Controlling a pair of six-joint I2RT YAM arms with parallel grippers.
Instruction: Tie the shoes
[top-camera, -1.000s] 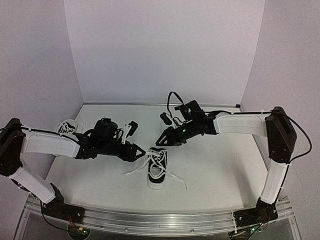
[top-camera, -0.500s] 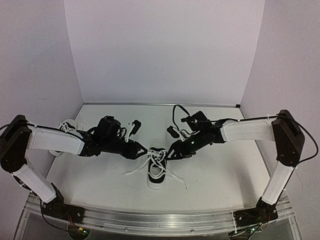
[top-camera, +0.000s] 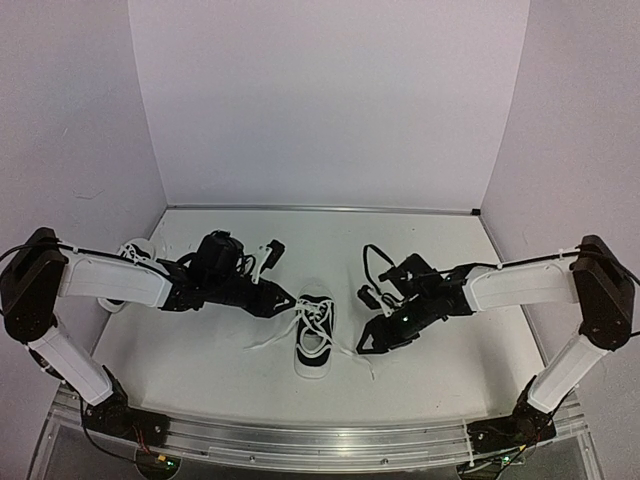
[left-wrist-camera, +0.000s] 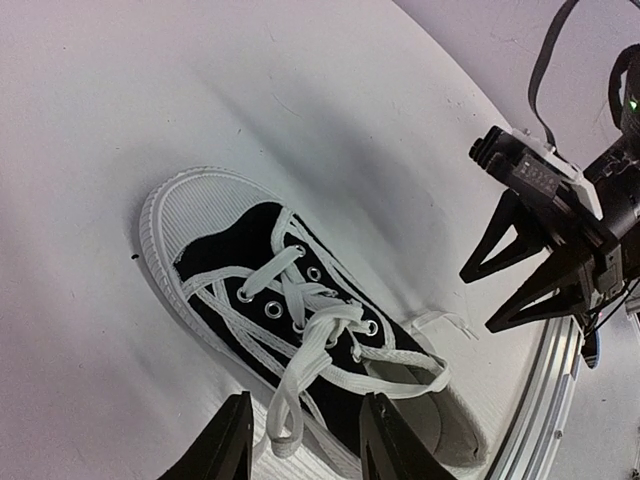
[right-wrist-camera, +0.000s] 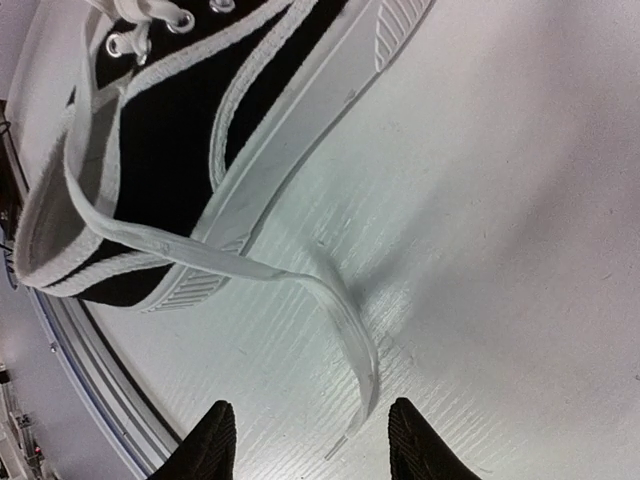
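— Where are the shoes?

— One sneaker (top-camera: 314, 338) lies mid-tabletop (top-camera: 440, 390), between the two arms, with its toe pointing away from their bases. The second sneaker (top-camera: 133, 254) sits far off at the left edge, partly hidden behind the left arm.

— And the laces on the middle one?

— They are loose. One white lace (top-camera: 265, 340) trails off its left side onto the tabletop, and another lace (right-wrist-camera: 335, 300) runs from the heel end out to the right.

— What is the left hand (left-wrist-camera: 300, 445) doing?

— It sits just beside the sneaker's left side with its fingers (left-wrist-camera: 232, 445) parted. In the left wrist view a loose lace end hangs in the gap between them, but they are not closed on it.

— The right hand (right-wrist-camera: 310, 440)?

— It is low on the right of the sneaker, near the heel. Its two fingertips (right-wrist-camera: 205, 440) are spread wide. The tip of the right-hand lace lies on the tabletop between them, ungripped. Seen from the left wrist camera, its jaws also stand apart with nothing between them.

— So neither has hold of anything?

— No, both are parted and hold nothing.
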